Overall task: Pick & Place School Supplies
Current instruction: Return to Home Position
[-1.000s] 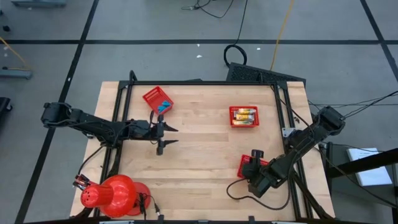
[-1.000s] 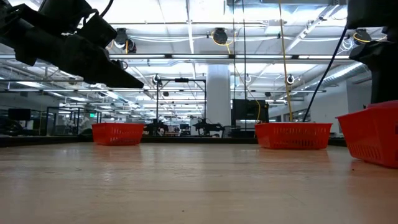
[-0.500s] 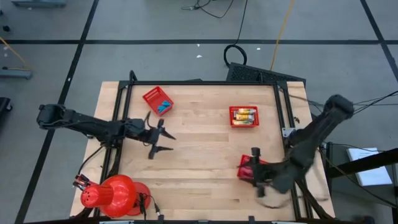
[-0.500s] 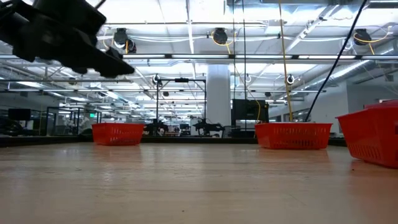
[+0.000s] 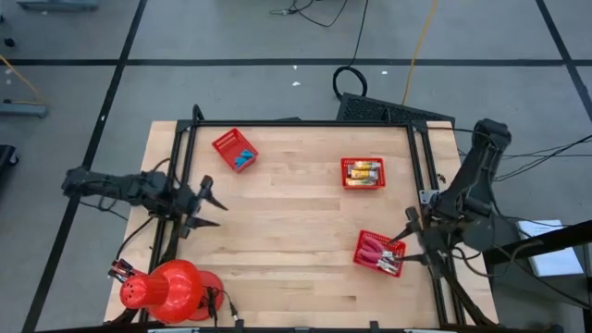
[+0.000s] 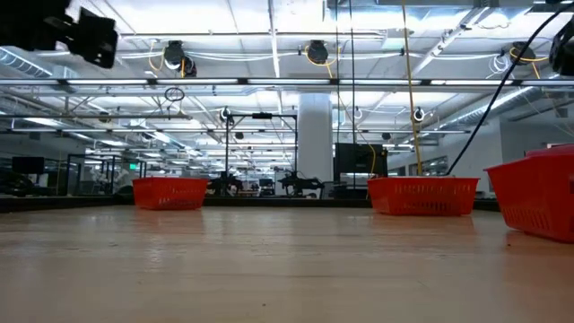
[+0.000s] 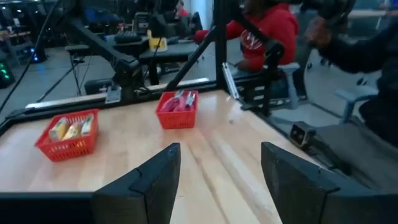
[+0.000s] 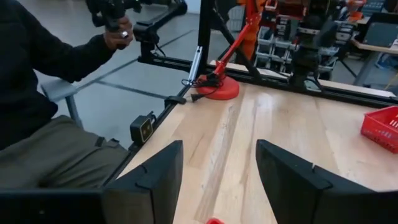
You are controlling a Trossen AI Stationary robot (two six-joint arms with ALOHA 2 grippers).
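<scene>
Three red mesh baskets stand on the wooden table and hold the supplies. The far-left basket [image 5: 234, 148] has light-blue blocks [image 5: 244, 158]. The far-right one [image 5: 363, 173] has yellow-and-white packets [image 7: 69, 128]. The near-right one [image 5: 379, 252] has red-handled tools [image 7: 178, 102]. My left gripper [image 5: 207, 203] hovers open over the table's left part, well short of the blue basket. My right gripper [image 5: 412, 236] is open at the right edge, just beside the tool basket. Both wrist views show spread fingers holding nothing [image 7: 221, 180] [image 8: 219, 180].
A red lamp-like stand [image 5: 166, 289] sits at the near-left corner. A black frame [image 5: 296, 123] runs along the table's sides. People sit beyond the table edges: one in a red top [image 7: 267, 28], another's arm and lap [image 8: 37, 74]. Bare wood lies in the table's middle [image 5: 296, 222].
My left gripper has drawn back toward the table's left edge and a little toward the near edge, staying open. My right arm has swung up and away from above the tool basket toward the table's right edge. The baskets have stayed where they were.
</scene>
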